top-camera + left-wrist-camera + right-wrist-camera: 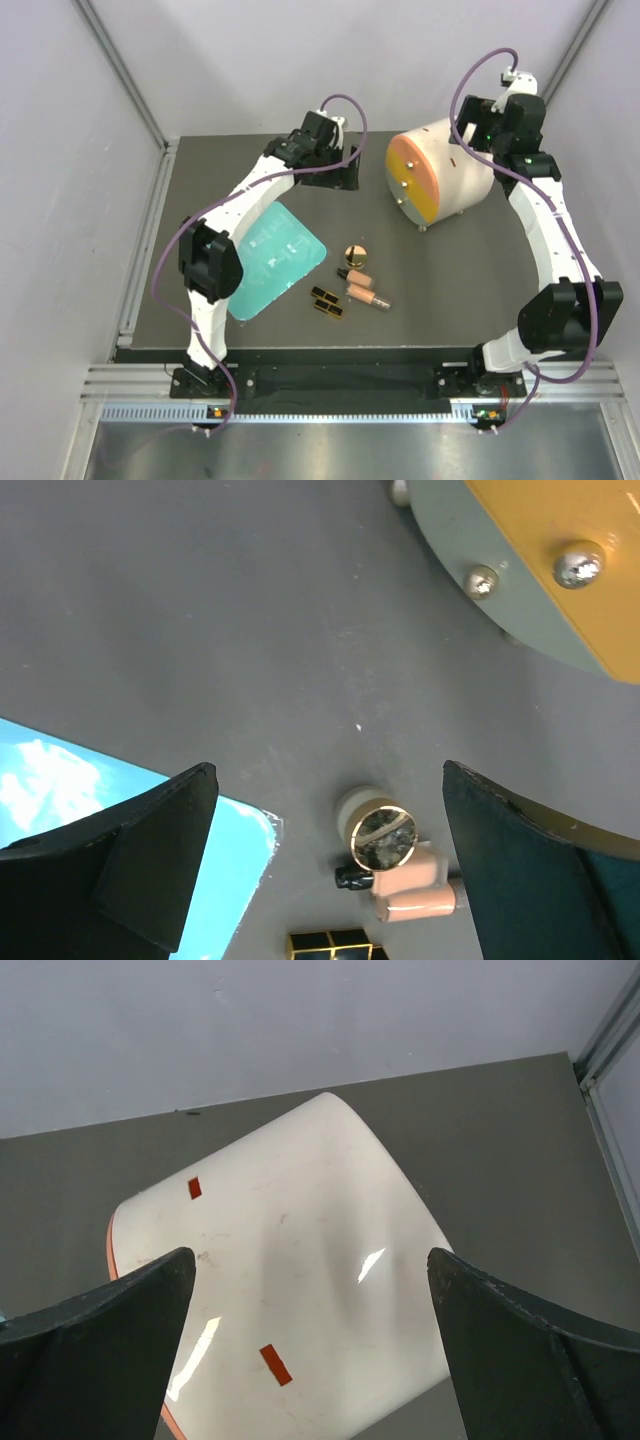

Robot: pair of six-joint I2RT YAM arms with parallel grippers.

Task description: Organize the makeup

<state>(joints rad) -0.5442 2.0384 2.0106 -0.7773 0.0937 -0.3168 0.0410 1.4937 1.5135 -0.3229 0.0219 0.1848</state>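
The makeup (pixel 352 280) lies loose in the middle of the table, just right of the tray (pixel 275 260) and not on it. The compact (pixel 355 252) is farthest, the two tubes (pixel 362 285) sit just near of it, and the palettes (pixel 327 302) are nearest, a little to the left.

The left pincer (pixel 328 790) hangs over the far middle of the table with its jaws spread wide and nothing between them. Its wrist view shows the compact straight ahead, in line with the gap. The cluster lies toward the near side from it.

The tubes' long axes run left to right, sloping slightly nearer at the right, so I judge a grip should close across them.

The right pincer (pixel 312 1270), also wide open and empty, hovers above the drum (pixel 450 160) at far right. It is well apart from the makeup, so the left arm is nearer.
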